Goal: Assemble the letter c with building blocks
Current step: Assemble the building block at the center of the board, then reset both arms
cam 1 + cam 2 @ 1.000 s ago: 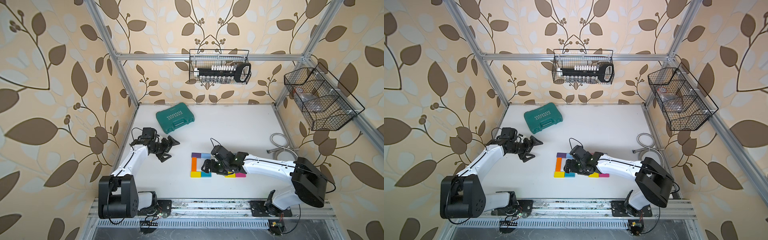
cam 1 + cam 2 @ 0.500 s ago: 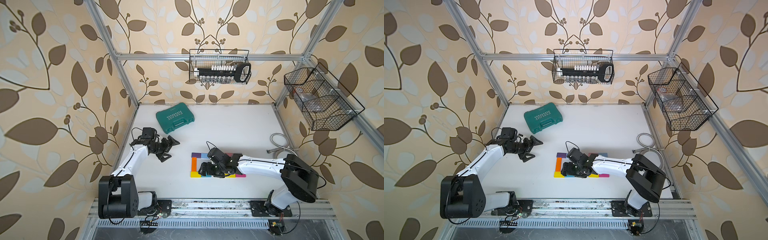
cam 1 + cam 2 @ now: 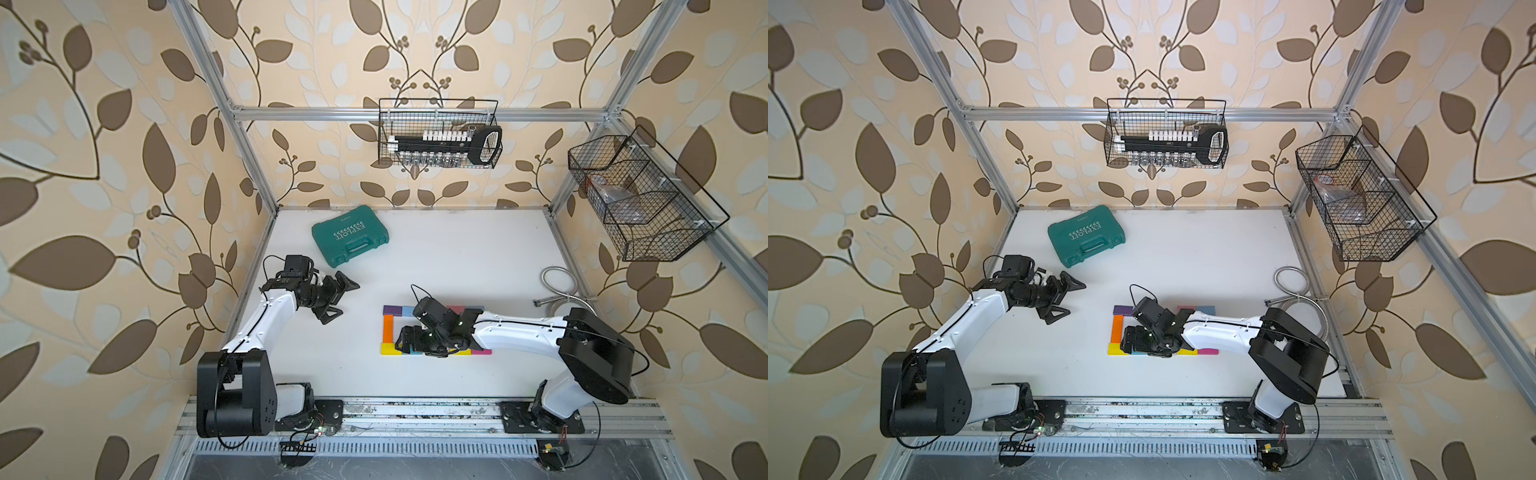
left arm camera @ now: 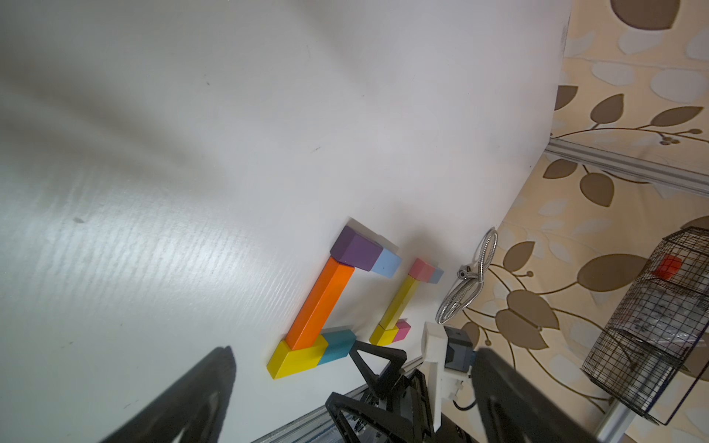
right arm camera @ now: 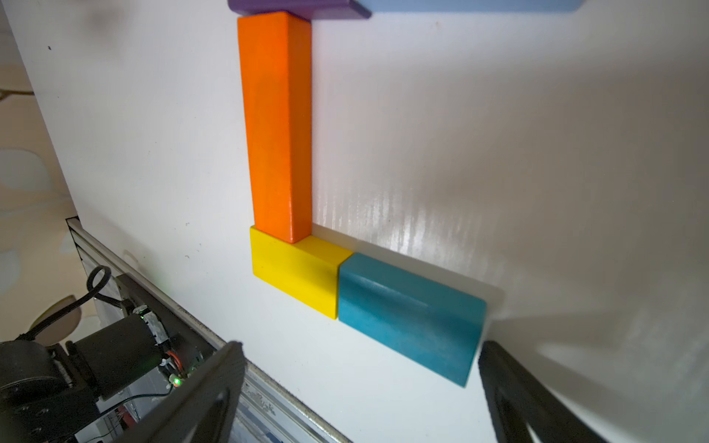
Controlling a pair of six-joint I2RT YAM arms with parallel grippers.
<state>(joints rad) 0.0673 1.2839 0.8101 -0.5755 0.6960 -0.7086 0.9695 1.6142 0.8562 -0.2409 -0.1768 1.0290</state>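
The building blocks lie flat mid-table. An orange block (image 5: 276, 126) joins a purple block (image 5: 299, 9) to a yellow block (image 5: 295, 276), with a teal block (image 5: 410, 318) butted against the yellow one. In the left wrist view a long yellow block (image 4: 399, 303) runs between a pink block (image 4: 422, 268) and a short yellow block butted against a magenta one (image 4: 403, 330). My right gripper (image 3: 409, 338) (image 5: 356, 402) hovers open over the near row, one finger beside the teal block's free end, holding nothing. My left gripper (image 3: 341, 300) (image 3: 1068, 300) stands open and empty left of the blocks.
A green plastic case (image 3: 350, 235) lies at the back left. A metal hose (image 3: 561, 291) coils by the right edge. Wire baskets hang on the back wall (image 3: 438, 133) and the right wall (image 3: 640, 199). The front rail (image 3: 415, 411) runs along the near edge.
My right gripper has slid left along the near row of blocks, from the middle toward the teal and yellow corner. The left arm has stayed still.
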